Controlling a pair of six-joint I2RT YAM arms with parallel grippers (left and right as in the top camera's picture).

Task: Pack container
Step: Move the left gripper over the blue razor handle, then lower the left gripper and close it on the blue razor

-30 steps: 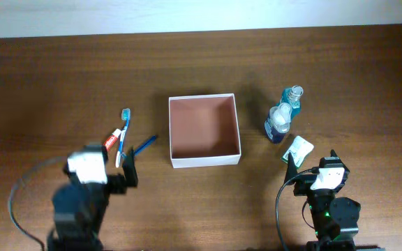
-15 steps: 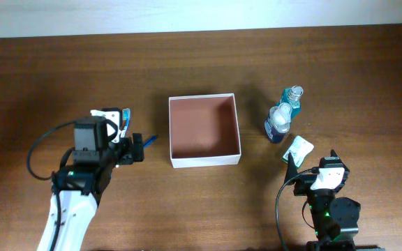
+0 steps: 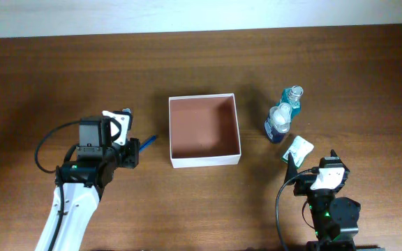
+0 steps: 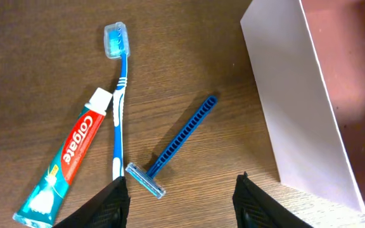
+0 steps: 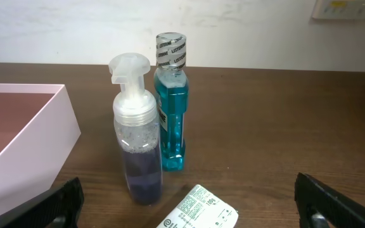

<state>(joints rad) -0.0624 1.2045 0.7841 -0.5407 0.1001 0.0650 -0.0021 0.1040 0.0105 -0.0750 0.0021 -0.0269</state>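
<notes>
A dark wooden worktop [image 3: 326, 70] is carrying everything. My left end effector [image 4: 182, 202] is hovering released, fingers spread, just above a blue razor [image 4: 179, 142]. A toothbrush [image 4: 119, 101] and toothpaste tube [image 4: 68, 161] are lying beside it. The container [image 3: 206, 160] is sitting mid-worktop, right of the razor. My right end effector [image 5: 187, 196] is gaping too, facing a white packet [image 5: 198, 214], a pump bottle [image 5: 135, 145] and a teal bottle [image 5: 172, 114].
</notes>
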